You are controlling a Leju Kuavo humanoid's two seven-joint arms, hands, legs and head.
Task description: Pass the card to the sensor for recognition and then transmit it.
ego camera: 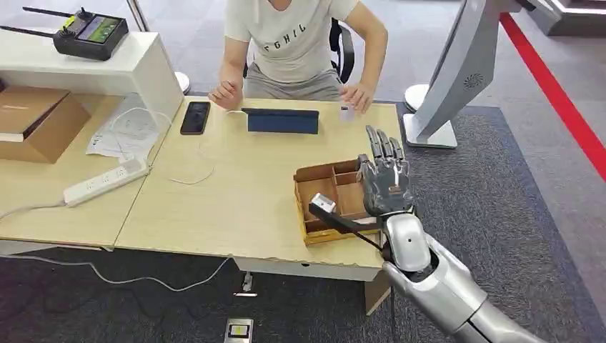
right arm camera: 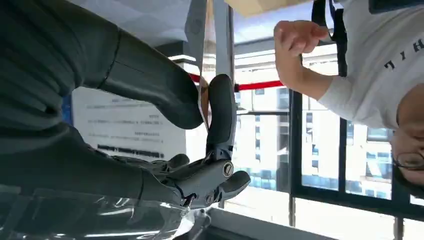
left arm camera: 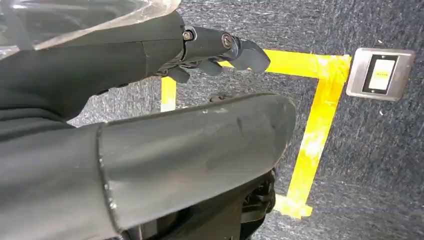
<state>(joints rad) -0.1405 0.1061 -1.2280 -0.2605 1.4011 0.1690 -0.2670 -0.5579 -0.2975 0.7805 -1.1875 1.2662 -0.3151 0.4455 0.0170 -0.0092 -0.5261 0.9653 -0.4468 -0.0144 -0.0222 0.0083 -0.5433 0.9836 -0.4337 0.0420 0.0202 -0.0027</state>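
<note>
Hovering above the cardboard organiser box [ego camera: 330, 202] at the desk's [ego camera: 236, 207] near edge, the right hand [ego camera: 384, 179] pinches a thin card [right arm camera: 204, 102] between thumb and a finger. The sensor [ego camera: 283, 121] stands well apart, before the seated person [ego camera: 293, 43]. The left hand [left arm camera: 215, 52] hangs over the carpet, fingers open, holding nothing.

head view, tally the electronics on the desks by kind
smartphone: 1
tablet: 1
power strip: 1
remote controller with antennas: 1
total: 4
</note>
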